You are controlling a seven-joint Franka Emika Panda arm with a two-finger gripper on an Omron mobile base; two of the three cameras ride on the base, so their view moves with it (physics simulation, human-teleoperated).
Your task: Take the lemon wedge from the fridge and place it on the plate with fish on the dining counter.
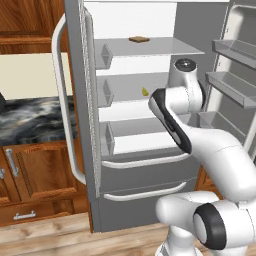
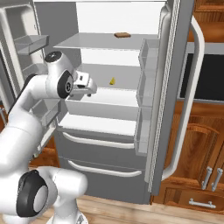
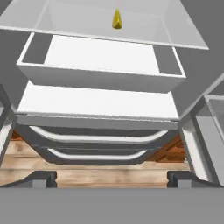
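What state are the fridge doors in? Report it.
Open. Both fridge doors are swung wide, showing white shelves, with the lemon wedge on the middle shelf and the gripper in front of it.

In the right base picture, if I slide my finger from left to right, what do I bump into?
Open left fridge door → robot arm → gripper → lemon wedge → brown slab → white curved handle → wooden cabinets.
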